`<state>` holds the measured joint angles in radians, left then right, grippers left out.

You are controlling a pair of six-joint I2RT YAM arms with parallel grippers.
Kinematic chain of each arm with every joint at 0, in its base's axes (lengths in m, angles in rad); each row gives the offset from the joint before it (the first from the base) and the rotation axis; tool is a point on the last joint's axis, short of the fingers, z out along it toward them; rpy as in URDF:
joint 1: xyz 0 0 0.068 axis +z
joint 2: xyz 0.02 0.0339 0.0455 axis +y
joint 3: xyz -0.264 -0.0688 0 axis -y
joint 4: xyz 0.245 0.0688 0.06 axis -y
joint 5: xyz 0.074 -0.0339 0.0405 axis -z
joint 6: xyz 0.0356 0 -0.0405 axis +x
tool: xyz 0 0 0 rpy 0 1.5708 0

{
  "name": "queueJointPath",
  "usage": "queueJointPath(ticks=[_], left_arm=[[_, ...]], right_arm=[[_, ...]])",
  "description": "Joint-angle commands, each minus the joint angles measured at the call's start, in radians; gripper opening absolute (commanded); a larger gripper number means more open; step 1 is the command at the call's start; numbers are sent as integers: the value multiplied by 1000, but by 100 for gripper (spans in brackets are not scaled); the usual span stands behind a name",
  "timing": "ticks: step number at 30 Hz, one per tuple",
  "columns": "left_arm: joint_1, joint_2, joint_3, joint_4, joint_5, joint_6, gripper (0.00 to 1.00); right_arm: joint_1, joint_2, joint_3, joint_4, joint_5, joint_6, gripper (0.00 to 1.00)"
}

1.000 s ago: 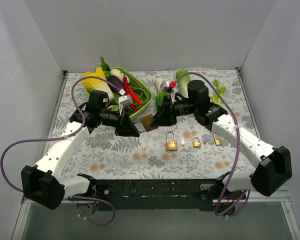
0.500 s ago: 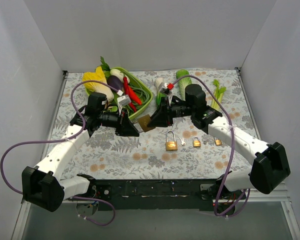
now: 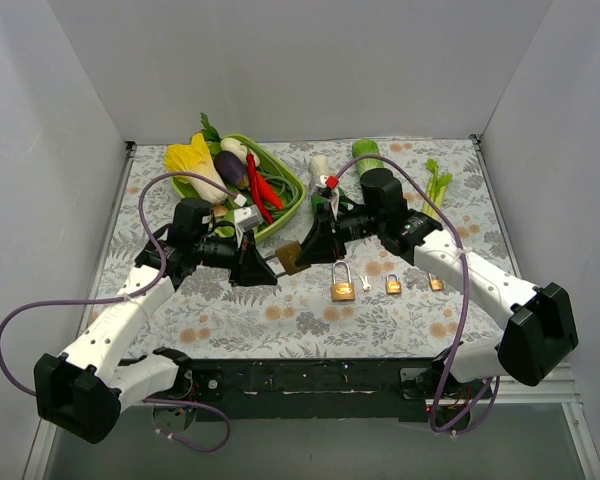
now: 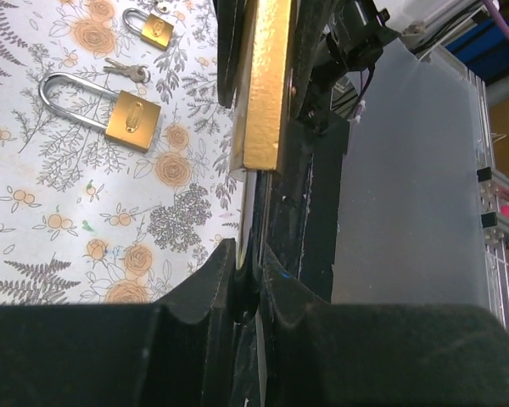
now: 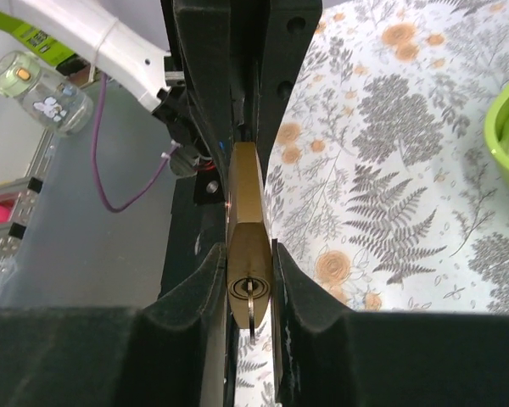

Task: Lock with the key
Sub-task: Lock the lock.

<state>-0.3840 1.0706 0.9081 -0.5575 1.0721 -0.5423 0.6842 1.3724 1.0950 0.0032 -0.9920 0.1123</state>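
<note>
Brass padlock (image 5: 244,195) held aloft just in front of the basket (image 3: 290,195), clamped between both arms. The left gripper (image 4: 246,254) pinches its shackle end and the right gripper (image 5: 248,254) is closed on its keyed end. One key (image 5: 250,312) sits in the keyhole; the locking turn appears not yet made. Three spare padlocks (image 3: 342,290) and one key bunch (image 3: 366,284) lie farther from the basket.

Floral table (image 3: 280,322) w/ long-shackle padlock (image 3: 342,284), 2 small padlocks (image 3: 393,286), keys (image 3: 365,283), green basket (image 3: 292,192).
</note>
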Motion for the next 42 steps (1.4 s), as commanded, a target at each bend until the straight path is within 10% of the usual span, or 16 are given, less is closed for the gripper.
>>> queueJointPath(ticks=[1, 6, 32, 37, 42], left_arm=[[-35, -41, 34, 159, 31, 80, 0], [-35, -6, 58, 27, 34, 140, 0], [-32, -4, 12, 37, 94, 79, 0], [-32, -3, 18, 45, 112, 84, 0], [-33, -3, 18, 57, 134, 70, 0]], right_arm=[[49, -1, 46, -268, -28, -162, 34], [-29, -9, 124, -385, 45, -258, 60], [-129, 19, 109, -637, -77, -448, 48], [-112, 50, 118, -634, -125, -433, 75], [-75, 66, 103, -517, -154, -347, 80]])
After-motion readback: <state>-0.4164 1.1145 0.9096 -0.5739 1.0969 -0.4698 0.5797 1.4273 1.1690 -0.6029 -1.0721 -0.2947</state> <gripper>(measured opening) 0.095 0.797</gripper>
